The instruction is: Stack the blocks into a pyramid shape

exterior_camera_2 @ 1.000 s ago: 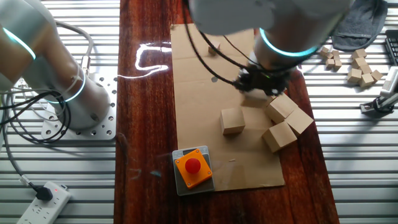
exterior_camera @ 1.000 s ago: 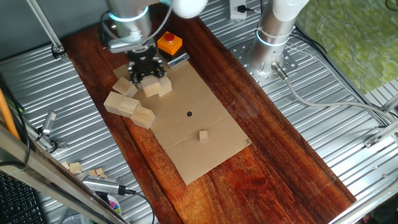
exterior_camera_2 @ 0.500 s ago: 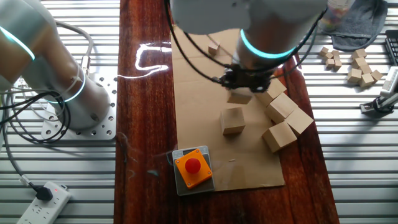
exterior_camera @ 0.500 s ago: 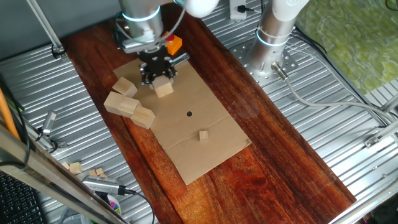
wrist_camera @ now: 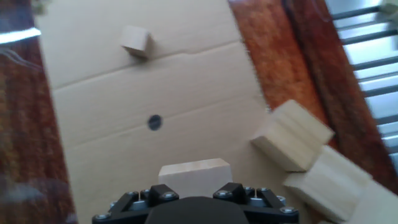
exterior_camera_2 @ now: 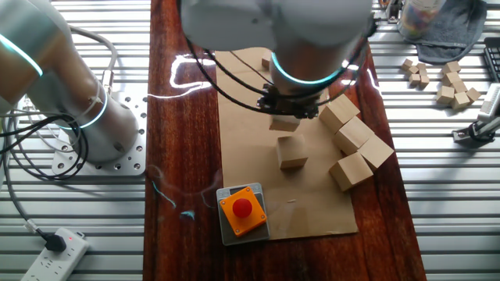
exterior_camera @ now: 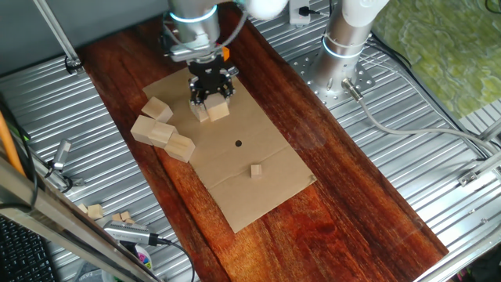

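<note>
**A:** Where is our gripper [exterior_camera: 211, 95] right now?

**B:** We see it up over the cardboard [exterior_camera: 258, 196], near the far end. It is clenched on one block [exterior_camera: 217, 110]. In the hand view that block [wrist_camera: 194, 174] sits right at the bottom, between the fingers.

**A:** Is anything under it?

**B:** Yes. In the other fixed view, one more block [exterior_camera_2: 292, 151] sits on the cardboard just past the held block [exterior_camera_2: 284, 122], toward the orange button box [exterior_camera_2: 241, 210]. We cannot tell if the two blocks touch.

**A:** Where are the other blocks?

**B:** Four of them huddle at one long edge of the cardboard [exterior_camera: 160, 129]. They touch each other, and some hang off onto the wood table [exterior_camera: 337, 180].

**A:** Is there room to move?

**B:** We see lots of bare cardboard in the middle, around a dark dot [exterior_camera: 238, 143]. A tiny cube [exterior_camera: 256, 170] sits by itself near the fold line, well away from the rest. The button box sits at the cardboard's end edge. More tiny cubes [exterior_camera_2: 449, 82] lie off the wood, on the metal slats
</note>
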